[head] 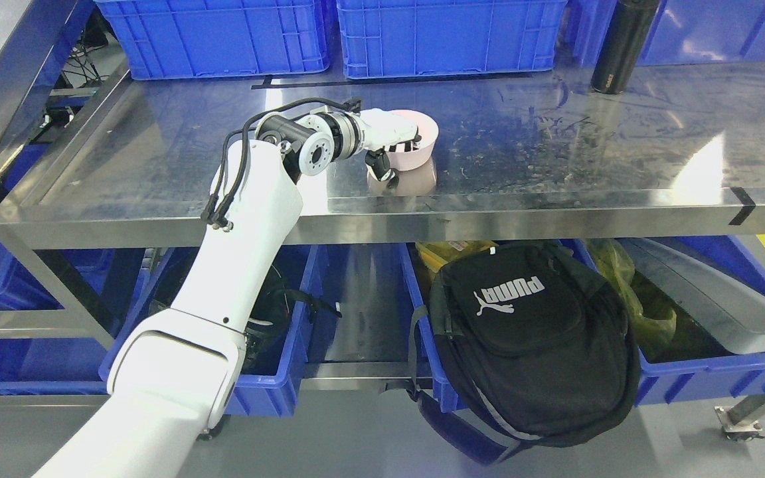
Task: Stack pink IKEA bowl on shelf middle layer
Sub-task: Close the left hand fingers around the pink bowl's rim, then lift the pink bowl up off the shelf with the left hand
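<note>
Pink bowl (416, 143) was sitting upright on the steel shelf (555, 146), a bit left of the middle and fairly close to the front edge, with its blurry reflection showing in the metal right under it. The left hand (389, 143) had come in from the lower left on that long white arm and was right at the bowl's left side, white palm over the rim, a couple of dark fingers (406, 141) hooked over the edge into the bowl and another dark finger reaching down outside the wall toward the shelf. So it looked like the fingers were curled around the bowl's rim, pinching the wall, with the bowl resting on the surface as far as I could tell. Right arm wasn't anywhere in the shot. Behind the bowl, along the back of the shelf, were two blue crates (329, 33) side by side, and a black bottle (618, 43) stood upright off to the right, well apart from the bowl. A strip of black tape ran along the shelf in front of the crates. Down on the lower level there were more blue bins (276, 385), and a black backpack (528, 338) with a white logo was leaning against the front of one, plus some yellow plastic bags (635, 299) stuffed in behind it.
</note>
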{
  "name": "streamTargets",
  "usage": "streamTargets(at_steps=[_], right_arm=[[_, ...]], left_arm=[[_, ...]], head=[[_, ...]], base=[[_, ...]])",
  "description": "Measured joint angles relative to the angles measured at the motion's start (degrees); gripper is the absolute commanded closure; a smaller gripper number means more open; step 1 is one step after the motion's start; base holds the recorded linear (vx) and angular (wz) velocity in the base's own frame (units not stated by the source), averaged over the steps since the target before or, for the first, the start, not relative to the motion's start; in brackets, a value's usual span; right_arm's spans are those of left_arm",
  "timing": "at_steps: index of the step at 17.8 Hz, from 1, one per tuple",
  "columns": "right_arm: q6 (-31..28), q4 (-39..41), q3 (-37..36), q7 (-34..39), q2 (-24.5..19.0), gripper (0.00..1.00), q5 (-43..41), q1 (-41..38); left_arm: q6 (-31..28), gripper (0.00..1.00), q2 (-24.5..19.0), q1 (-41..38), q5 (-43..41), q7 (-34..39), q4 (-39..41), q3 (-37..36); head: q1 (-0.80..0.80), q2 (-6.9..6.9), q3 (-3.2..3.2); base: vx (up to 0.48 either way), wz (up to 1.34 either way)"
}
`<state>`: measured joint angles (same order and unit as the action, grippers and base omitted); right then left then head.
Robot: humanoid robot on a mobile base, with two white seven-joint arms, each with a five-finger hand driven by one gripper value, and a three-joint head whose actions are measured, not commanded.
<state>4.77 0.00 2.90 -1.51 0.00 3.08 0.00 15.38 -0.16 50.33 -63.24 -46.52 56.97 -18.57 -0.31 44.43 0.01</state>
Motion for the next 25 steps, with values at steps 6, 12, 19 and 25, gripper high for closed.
streamTargets(at_steps=[6, 12, 19, 25], right_arm=[[0.0, 0.0, 0.0, 0.0, 0.0, 0.0, 0.0, 0.0], [0.0, 0.0, 0.0, 0.0, 0.0, 0.0, 0.0, 0.0], [0.0, 0.0, 0.0, 0.0, 0.0, 0.0, 0.0, 0.0], [0.0, 0.0, 0.0, 0.0, 0.0, 0.0, 0.0, 0.0]], left_arm=[[2.7, 0.91, 0.1, -0.2, 1.0, 1.5, 0.5, 3.8], [3.9, 0.98, 0.1, -0.8, 2.7, 1.7, 3.1, 7.3], [10.9, 1.0, 0.1, -1.3, 8.1, 1.9, 8.4, 10.2], [16.1, 0.99, 0.1, -2.5, 14.6, 2.4, 13.9, 11.6]], head=[[0.0, 0.0, 0.0], [0.0, 0.0, 0.0], [0.0, 0.0, 0.0], [0.0, 0.0, 0.0]], base=[[0.0, 0.0], [0.0, 0.0], [0.0, 0.0], [0.001, 0.01]])
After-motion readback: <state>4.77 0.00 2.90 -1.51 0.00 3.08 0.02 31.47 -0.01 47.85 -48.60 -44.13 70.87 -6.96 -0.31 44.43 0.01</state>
